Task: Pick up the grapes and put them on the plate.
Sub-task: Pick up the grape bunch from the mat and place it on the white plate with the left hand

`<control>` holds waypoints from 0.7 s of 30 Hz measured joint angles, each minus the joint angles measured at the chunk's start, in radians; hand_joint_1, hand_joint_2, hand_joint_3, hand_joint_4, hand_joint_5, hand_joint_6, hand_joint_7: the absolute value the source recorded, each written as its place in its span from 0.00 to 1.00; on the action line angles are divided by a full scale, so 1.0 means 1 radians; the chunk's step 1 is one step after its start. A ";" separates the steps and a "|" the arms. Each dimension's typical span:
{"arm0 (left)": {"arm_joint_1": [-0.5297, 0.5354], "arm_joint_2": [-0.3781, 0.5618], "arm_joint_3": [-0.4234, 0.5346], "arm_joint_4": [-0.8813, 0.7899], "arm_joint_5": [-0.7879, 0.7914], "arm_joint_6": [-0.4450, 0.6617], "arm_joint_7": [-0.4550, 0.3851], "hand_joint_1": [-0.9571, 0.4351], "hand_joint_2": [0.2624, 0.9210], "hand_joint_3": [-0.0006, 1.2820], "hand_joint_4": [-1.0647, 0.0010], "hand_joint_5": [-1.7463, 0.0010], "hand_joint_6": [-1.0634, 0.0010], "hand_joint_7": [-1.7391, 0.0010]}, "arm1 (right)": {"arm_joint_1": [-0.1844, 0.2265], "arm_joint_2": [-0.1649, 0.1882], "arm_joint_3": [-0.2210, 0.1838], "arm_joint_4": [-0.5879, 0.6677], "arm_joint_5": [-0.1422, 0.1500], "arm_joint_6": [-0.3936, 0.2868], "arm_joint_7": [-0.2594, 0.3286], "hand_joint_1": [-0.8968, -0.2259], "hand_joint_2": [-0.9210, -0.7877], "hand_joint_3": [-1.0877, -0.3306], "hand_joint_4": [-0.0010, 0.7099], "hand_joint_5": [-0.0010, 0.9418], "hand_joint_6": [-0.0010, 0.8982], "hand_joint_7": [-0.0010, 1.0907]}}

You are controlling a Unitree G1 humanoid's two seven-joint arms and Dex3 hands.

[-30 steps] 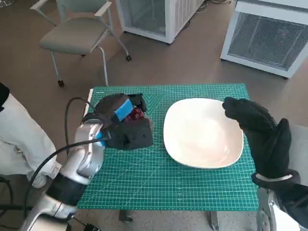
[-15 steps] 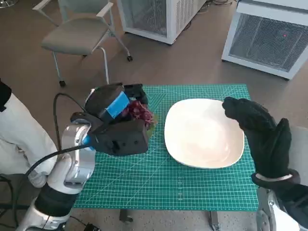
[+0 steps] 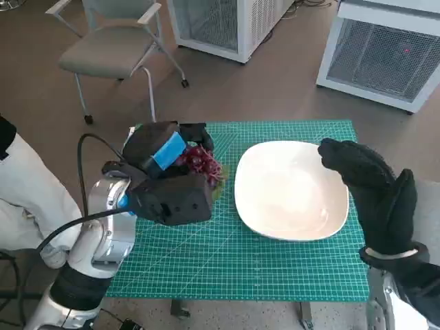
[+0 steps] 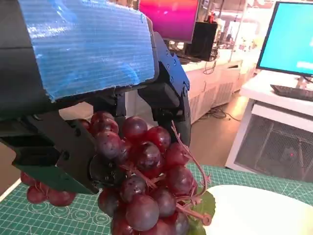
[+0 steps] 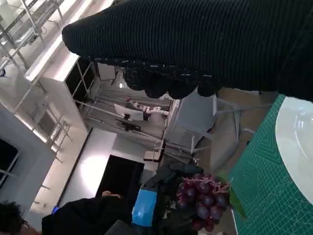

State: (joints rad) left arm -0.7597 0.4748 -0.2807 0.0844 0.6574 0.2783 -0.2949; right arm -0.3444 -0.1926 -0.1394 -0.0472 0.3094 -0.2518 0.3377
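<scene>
A chair (image 3: 110,48) stands on the floor beyond the table's left corner, and a person's pale sleeve (image 3: 31,189) shows at the left edge. Above the green mat (image 3: 227,254) the left hand (image 3: 168,175) grips the grapes (image 3: 201,162), its black fingers (image 4: 168,98) wrapped round the top of the dark red bunch. In the left wrist view the bunch (image 4: 146,176) hangs below the fingers with its stem and a green leaf (image 4: 203,208) trailing, clear of the mat. The grapes sit just left of the plate (image 3: 292,189), not over it. The white plate holds nothing; its surface shows bare from rim to rim. Right of it, the gloved right hand (image 3: 375,189) is raised over the plate's right rim with its fingers together and lightly curled; it holds nothing, and it does not touch the plate. Two white cabinets (image 3: 385,48) stand on the floor behind.
</scene>
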 measured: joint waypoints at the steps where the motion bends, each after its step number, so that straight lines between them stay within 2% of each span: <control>1: 0.000 -0.002 0.000 0.004 0.000 0.000 -0.002 0.69 0.85 0.14 0.33 0.25 0.24 0.53 | 0.000 0.000 0.000 0.000 0.000 0.000 0.000 0.56 0.00 0.62 0.41 0.43 0.14 0.84; 9: -0.017 -0.019 -0.014 0.023 0.005 0.003 -0.029 0.69 0.87 0.11 0.31 0.27 0.22 0.54 | 0.001 0.000 -0.001 -0.001 0.000 0.000 0.000 0.56 0.00 0.62 0.41 0.42 0.14 0.83; 13: -0.049 -0.036 -0.032 0.031 0.014 0.007 -0.037 0.69 0.91 0.08 0.32 0.26 0.25 0.52 | 0.002 0.000 -0.001 -0.001 -0.001 0.000 0.000 0.56 0.00 0.62 0.41 0.42 0.14 0.83; 17: -0.094 -0.060 -0.051 0.044 0.024 0.008 -0.042 0.69 0.93 0.07 0.33 0.31 0.30 0.43 | 0.004 0.000 -0.001 -0.003 -0.001 0.000 -0.001 0.56 0.00 0.62 0.41 0.42 0.14 0.83; 21: -0.151 -0.090 -0.070 0.062 0.029 0.007 -0.059 0.69 0.94 0.08 0.34 0.27 0.31 0.46 | 0.006 0.000 -0.001 -0.004 -0.002 0.000 -0.001 0.56 0.00 0.62 0.41 0.42 0.14 0.83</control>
State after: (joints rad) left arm -0.9112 0.3851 -0.3507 0.1462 0.6868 0.2854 -0.3535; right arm -0.3381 -0.1923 -0.1406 -0.0514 0.3076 -0.2518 0.3362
